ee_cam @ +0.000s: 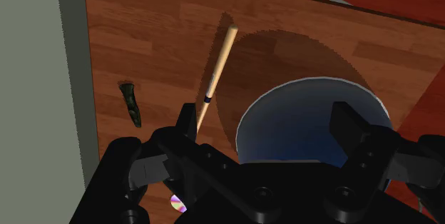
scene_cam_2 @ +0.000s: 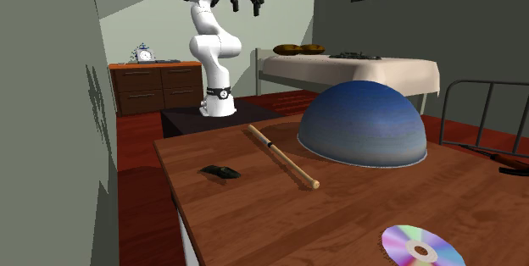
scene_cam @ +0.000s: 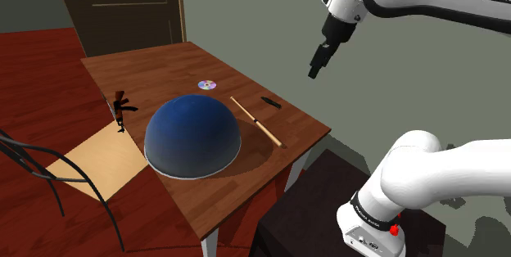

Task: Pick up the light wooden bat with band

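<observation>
— Gripper (ee_cam: 266, 119) open?
— Yes, jaws apart, empty, high over the worktop (scene_cam: 164, 67), likely for a clear descent. Bat (scene_cam: 255, 120) lies flat near the stand-side edge, between blue dome (scene_cam: 192, 133) and dark object (scene_cam: 271, 102).

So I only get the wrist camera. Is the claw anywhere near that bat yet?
Observer: No. The shoulder view shows the claw hanging high above the table, well clear of the bat.
Operator: Anything beyond the blue dome?
Observer: Yes, a small dark thing at the table's edge past the dome, with a chair drawn up beside it.
Operator: And the shiny bit peeking out under the claw?
Observer: A rainbow disc. The second exterior view shows it whole, lying flat on the table, apart from the bat.
</observation>
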You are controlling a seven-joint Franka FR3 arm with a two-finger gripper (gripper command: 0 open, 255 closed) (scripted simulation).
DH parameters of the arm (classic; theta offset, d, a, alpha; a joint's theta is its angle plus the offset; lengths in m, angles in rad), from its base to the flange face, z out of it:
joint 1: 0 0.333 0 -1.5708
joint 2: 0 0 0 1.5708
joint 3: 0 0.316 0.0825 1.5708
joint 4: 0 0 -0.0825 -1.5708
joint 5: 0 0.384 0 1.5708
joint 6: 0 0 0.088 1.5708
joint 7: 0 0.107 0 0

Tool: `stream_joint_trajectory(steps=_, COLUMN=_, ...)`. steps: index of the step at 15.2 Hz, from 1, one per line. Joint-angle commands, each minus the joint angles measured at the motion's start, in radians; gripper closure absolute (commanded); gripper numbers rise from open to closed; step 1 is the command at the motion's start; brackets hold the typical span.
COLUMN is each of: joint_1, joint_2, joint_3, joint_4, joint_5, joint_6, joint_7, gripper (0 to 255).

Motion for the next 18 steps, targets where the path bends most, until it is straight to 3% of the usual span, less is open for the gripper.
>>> stream_joint_trajectory(steps=1, joint_1=0.0, joint_2=0.0, joint_3=0.0, joint_4=0.0, joint_5=0.0, joint_6=0.0, joint_7=0.0, gripper=0)
stream_joint_trajectory(steps=9, joint_1=-0.024, joint_2=0.237, joint_3=-0.009, joint_4=-0.041, joint_5=0.006, joint_6=0.238, joint_7=0.061, gripper=0)
stream_joint_trajectory(steps=18, joint_1=-0.045, joint_2=0.564, joint_3=-0.023, joint_4=0.012, joint_5=0.018, joint_6=0.468, joint_7=0.119, gripper=0)
